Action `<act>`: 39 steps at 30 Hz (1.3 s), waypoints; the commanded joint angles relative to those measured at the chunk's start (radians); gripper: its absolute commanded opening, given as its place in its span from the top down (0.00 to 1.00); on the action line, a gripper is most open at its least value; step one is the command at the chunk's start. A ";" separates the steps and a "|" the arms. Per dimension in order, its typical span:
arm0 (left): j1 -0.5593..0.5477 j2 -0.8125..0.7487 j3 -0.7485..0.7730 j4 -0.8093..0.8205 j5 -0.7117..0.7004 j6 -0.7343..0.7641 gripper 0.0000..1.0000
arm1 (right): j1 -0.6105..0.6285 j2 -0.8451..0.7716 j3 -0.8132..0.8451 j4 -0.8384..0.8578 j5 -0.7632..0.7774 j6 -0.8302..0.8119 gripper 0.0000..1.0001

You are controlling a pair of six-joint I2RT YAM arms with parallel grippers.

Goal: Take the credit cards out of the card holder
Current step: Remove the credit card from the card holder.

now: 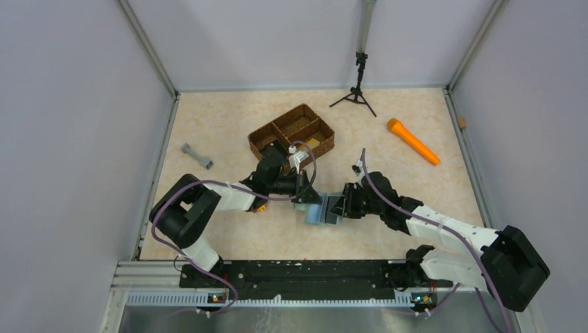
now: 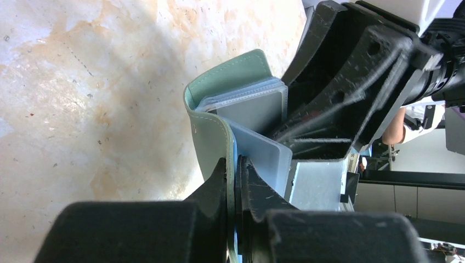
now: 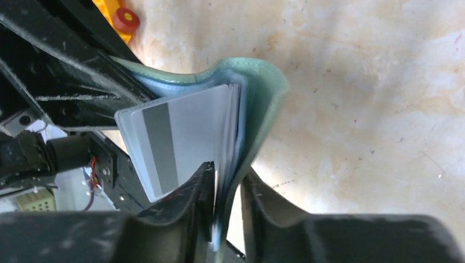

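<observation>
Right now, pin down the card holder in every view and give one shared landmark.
Top external: card holder at centre, below the brown basket.
Left wrist: centre, its cover pinched by the left gripper.
Right wrist: centre, straddled by the right gripper.
Shared landmark: the marbled table.

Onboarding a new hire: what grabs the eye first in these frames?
Both arms meet mid-table over the grey-green card holder: the left gripper pinches its cover, the right gripper straddles its edge, jaws apart. A pale striped credit card sticks out of it. An orange tube lies back right.
</observation>
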 commanded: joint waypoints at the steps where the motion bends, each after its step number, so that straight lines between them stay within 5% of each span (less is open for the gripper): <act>1: -0.021 0.005 0.026 0.011 0.042 0.017 0.96 | 0.010 0.011 0.078 -0.025 0.066 -0.022 0.92; 4: -0.020 -0.009 0.018 0.011 0.040 0.024 0.84 | 0.010 0.002 0.094 -0.092 0.109 -0.037 1.00; 9: -0.019 -0.058 -0.010 -0.016 -0.004 0.027 0.42 | 0.010 -0.060 0.105 -0.167 0.146 -0.055 1.00; 15: -0.031 0.009 -0.141 0.401 0.038 -0.203 0.14 | 0.010 -0.100 0.111 -0.196 0.135 -0.074 1.00; 23: -0.102 0.118 -0.106 0.603 0.022 -0.332 0.09 | 0.017 -0.004 0.156 -0.198 0.087 -0.112 1.00; 33: -0.203 0.002 0.004 0.056 -0.245 -0.103 0.11 | 0.082 0.160 0.284 -0.319 0.276 -0.068 1.00; 37: -0.216 -0.006 0.026 -0.086 -0.369 -0.100 0.18 | 0.084 0.128 0.271 -0.293 0.261 -0.064 1.00; 39: -0.217 -0.017 0.015 -0.103 -0.417 -0.116 0.30 | 0.084 0.117 0.275 -0.309 0.273 -0.073 1.00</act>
